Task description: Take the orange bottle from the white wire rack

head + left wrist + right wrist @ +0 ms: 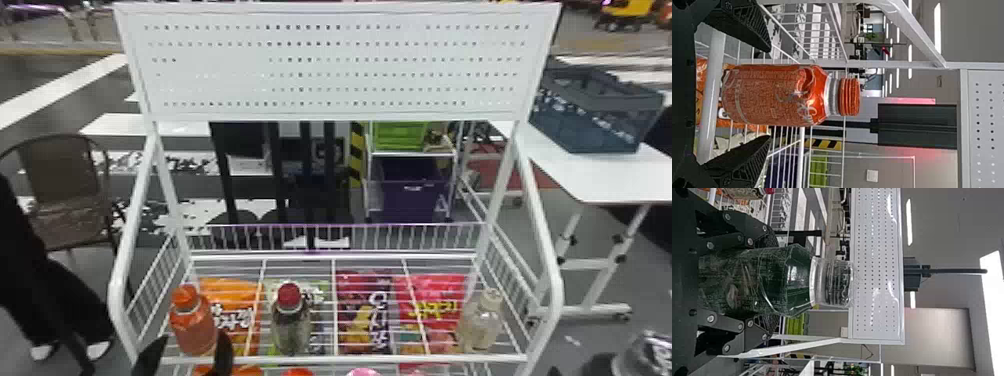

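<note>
Left gripper, its fingers spread and empty, faces the upright orange bottle just on its far side, while the right gripper, clenched on a clear bottle, is farther right.

Bottles on rack, packets apparently beneath
</note>
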Motion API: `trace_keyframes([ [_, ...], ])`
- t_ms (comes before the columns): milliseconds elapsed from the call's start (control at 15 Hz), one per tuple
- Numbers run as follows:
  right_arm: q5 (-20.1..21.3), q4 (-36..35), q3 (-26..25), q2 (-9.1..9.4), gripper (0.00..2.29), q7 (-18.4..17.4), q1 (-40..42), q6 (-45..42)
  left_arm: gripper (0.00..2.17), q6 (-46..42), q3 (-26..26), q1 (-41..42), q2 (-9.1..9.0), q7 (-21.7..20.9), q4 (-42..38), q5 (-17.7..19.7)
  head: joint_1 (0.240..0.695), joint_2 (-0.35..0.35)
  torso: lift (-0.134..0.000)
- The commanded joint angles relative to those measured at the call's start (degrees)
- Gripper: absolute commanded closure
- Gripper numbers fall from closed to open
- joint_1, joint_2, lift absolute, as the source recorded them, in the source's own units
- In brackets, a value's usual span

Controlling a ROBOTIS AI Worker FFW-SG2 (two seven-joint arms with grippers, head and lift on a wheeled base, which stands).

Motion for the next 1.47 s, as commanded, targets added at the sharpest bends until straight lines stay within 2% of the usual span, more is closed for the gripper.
trace_keyframes([
  [0,-0.1,0.0,-0.3,0.05,0.86,0.0,0.4,-0.7,0.10,0.0,0.0,-2.5,-0.06,-0.5,3.1,0.0,0.499,0.000,0.000],
  [400,-0.4,-0.2,-0.8,0.05,0.86,-0.1,1.0,-1.4,0.11,-0.7,-0.1,-5.6,-0.50,-0.7,5.2,0.1,0.499,0.000,0.000],
  [533,-0.4,0.0,-0.8,0.05,0.86,0.0,0.8,-1.4,0.29,-1.8,-0.1,-5.3,-0.32,-0.6,4.6,0.0,0.499,0.000,0.000],
  [600,-0.4,0.1,-0.8,0.05,0.86,-0.1,0.6,-1.4,0.71,-2.3,-0.1,-5.1,-0.15,-1.3,4.2,0.0,0.499,0.000,0.000],
  [667,-0.5,0.1,-0.8,0.05,0.86,-0.1,0.4,-1.4,1.47,-2.2,0.1,-4.9,-0.06,-1.2,3.7,0.1,0.499,0.000,0.000],
  [733,-0.5,0.2,-0.8,0.05,0.86,0.0,0.4,-1.4,1.91,-2.0,0.2,-4.5,-0.06,-0.6,3.3,0.2,0.499,0.000,0.000],
  [800,-0.5,0.3,-0.7,0.05,0.86,0.0,0.3,-1.4,2.04,-1.4,0.2,-4.2,0.12,-0.7,2.5,0.3,0.499,0.000,0.000],
  [1067,-0.4,0.7,-0.5,0.05,0.86,0.0,-0.3,-1.2,2.04,2.6,0.4,-0.5,0.91,0.3,-4.3,0.1,0.499,0.000,0.000],
  [1200,-0.3,0.7,-0.3,0.05,0.86,0.0,-0.7,-1.2,2.04,9.3,0.5,3.9,1.61,2.4,-13.6,-0.5,0.499,0.000,0.000],
  [1400,0.1,1.1,0.3,0.05,0.86,-0.1,-1.6,-1.0,2.04,16.5,1.9,12.2,3.02,3.2,-29.3,-2.4,0.499,0.000,0.000],
])
